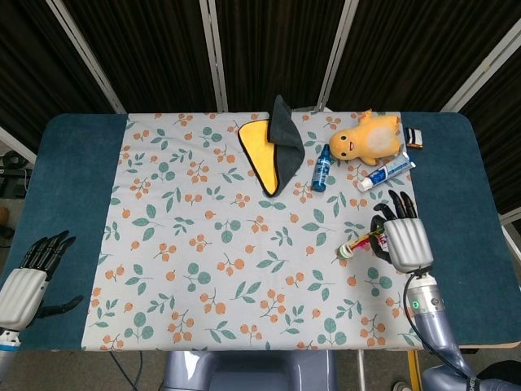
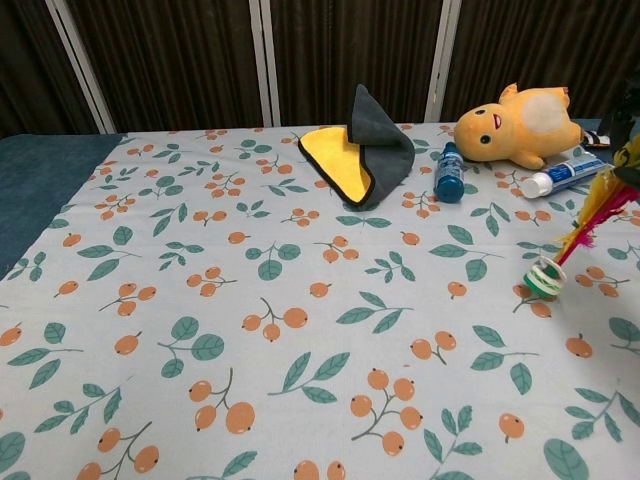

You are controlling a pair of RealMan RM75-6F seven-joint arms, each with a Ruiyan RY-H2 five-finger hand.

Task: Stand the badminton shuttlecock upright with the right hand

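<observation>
The shuttlecock (image 1: 358, 243) has pink, yellow and green feathers and a white and green disc base (image 2: 545, 276). My right hand (image 1: 402, 238) grips its feathers near the cloth's right edge. It hangs tilted, base low and pointing left, just above the cloth in the chest view. In the chest view only dark fingers (image 2: 625, 122) show at the right edge. My left hand (image 1: 31, 277) rests open over the blue table at the front left, far from the shuttlecock.
A floral cloth (image 1: 203, 244) covers the blue table (image 1: 73, 179). At the back stand a yellow and grey folded cloth (image 1: 273, 151), a blue bottle (image 1: 321, 169), a yellow plush toy (image 1: 368, 138), a toothpaste tube (image 1: 385, 173) and a small box (image 1: 415, 137).
</observation>
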